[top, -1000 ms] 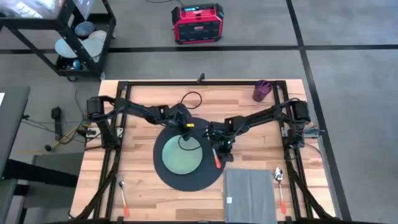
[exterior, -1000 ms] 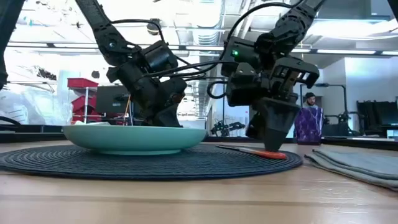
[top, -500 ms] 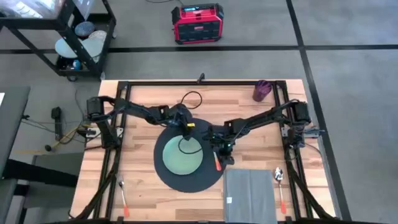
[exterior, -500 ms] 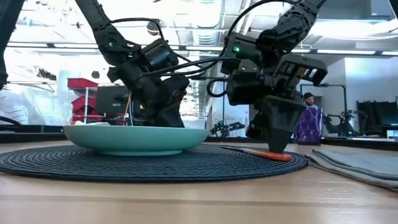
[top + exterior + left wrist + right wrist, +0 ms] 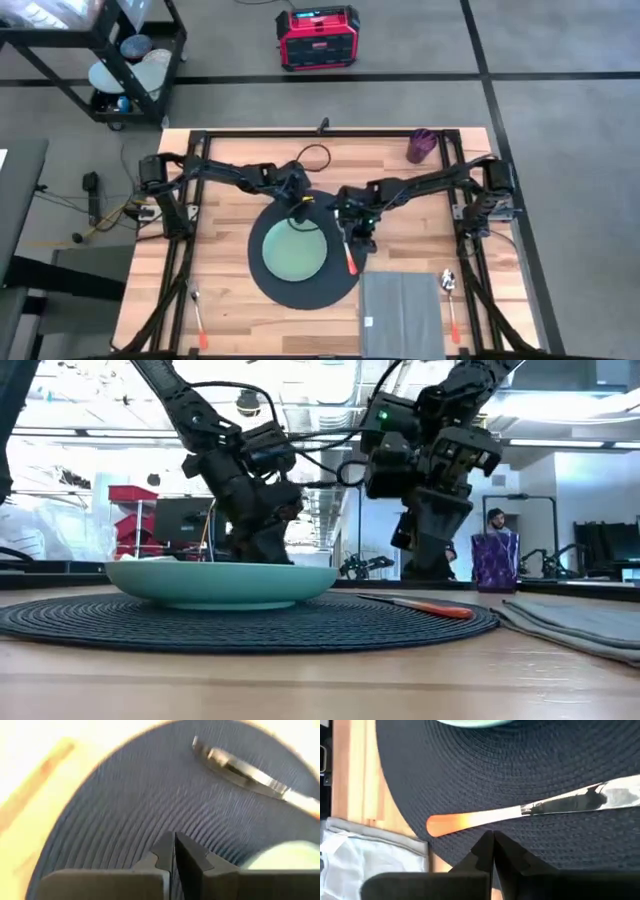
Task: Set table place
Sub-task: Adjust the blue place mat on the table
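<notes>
Placemat (image 5: 300,284) carries plate (image 5: 292,248) and knife (image 5: 350,259); we see left gripper (image 5: 299,203) and right gripper (image 5: 360,237) closed, empty, above it.

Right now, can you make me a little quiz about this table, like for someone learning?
1. True or false: the knife lies on the placemat.
2. Which sits in the middle of the placemat? A) napkin B) plate C) cup
3. Fill in: the spoon lies just right of the grey ____.

Key:
1. True. It rests on the mat's right side, beside the plate.
2. B. The napkin is on the table, the purple cup in the far corner.
3. Napkin.
</notes>
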`<action>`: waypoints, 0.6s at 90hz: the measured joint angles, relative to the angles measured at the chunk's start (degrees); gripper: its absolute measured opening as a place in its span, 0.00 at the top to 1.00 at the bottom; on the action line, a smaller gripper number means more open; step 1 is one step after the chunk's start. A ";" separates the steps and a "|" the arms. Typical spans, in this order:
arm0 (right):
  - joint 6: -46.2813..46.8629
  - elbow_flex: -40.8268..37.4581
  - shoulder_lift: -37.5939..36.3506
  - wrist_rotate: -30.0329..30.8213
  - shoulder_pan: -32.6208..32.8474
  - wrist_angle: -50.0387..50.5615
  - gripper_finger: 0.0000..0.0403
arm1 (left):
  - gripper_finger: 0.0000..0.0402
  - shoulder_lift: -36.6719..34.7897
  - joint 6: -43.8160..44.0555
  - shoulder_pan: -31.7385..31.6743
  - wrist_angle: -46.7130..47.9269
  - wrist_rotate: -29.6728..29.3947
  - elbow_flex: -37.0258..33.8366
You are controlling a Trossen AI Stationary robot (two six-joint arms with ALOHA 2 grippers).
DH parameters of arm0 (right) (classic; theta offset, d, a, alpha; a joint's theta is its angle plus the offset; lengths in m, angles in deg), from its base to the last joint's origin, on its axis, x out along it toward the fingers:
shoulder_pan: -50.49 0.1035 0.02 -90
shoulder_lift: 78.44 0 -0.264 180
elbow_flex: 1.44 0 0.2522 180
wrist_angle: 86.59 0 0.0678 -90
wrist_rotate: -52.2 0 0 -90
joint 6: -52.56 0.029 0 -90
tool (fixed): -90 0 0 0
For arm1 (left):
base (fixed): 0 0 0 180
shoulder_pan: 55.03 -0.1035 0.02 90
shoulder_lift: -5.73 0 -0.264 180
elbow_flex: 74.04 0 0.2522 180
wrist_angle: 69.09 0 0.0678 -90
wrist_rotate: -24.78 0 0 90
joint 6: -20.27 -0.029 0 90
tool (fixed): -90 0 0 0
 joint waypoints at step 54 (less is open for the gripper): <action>11.72 -6.04 0.92 7.32 -4.57 3.45 1.00 | 1.00 0.00 -3.14 0.00 6.58 0.11 0.09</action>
